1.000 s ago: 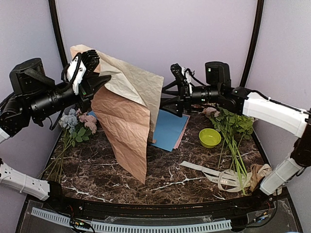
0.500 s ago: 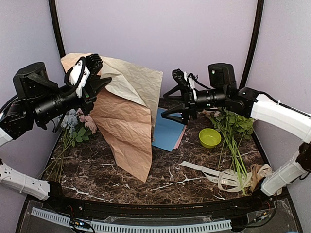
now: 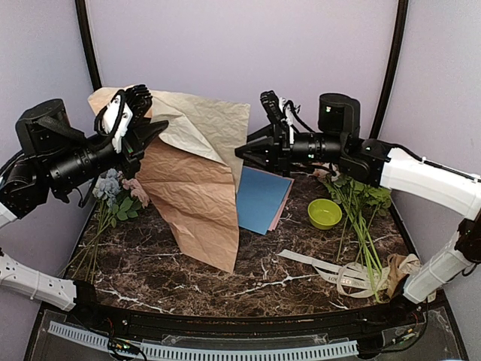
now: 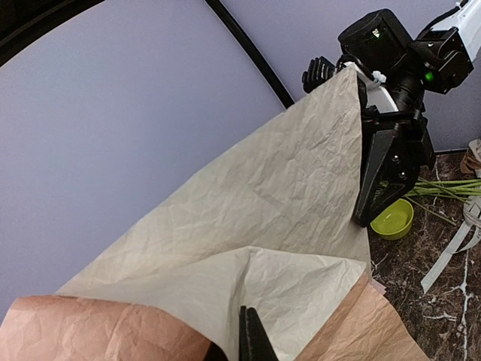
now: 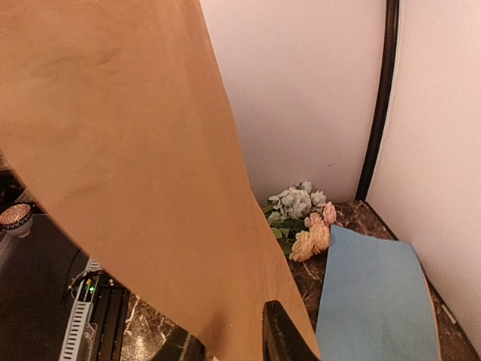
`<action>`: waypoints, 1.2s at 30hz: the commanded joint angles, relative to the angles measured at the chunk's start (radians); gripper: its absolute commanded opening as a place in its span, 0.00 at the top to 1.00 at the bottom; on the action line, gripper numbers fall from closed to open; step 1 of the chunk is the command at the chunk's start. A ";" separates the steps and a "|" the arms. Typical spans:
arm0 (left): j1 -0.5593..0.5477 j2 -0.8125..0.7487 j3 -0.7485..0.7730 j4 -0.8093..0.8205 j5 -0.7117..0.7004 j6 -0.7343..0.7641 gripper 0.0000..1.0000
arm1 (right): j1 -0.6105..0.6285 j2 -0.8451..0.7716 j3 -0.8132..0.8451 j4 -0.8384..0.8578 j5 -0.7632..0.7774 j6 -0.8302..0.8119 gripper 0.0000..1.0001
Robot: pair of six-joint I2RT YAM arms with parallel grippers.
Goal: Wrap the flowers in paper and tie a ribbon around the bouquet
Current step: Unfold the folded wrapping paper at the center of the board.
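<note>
The paper hangs high over the bench, with the left fingers pinched shut on one top corner and the right fingers partly open around the other edge, though I cannot tell if they grip it; next it likely needs laying flat for the flowers.

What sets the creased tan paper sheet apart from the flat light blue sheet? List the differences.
The creased tan paper sheet hangs raised, held by the left gripper; the light blue sheet lies flat on the dark marbled table, unheld. The tan sheet is crumpled, the blue one smooth. The tan sheet looks larger than the blue. Both are thin sheets.
</note>
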 commanded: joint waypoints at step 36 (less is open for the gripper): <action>0.003 -0.097 0.352 -0.444 0.013 -0.345 1.00 | -0.032 -0.241 0.605 -0.711 0.539 0.133 1.00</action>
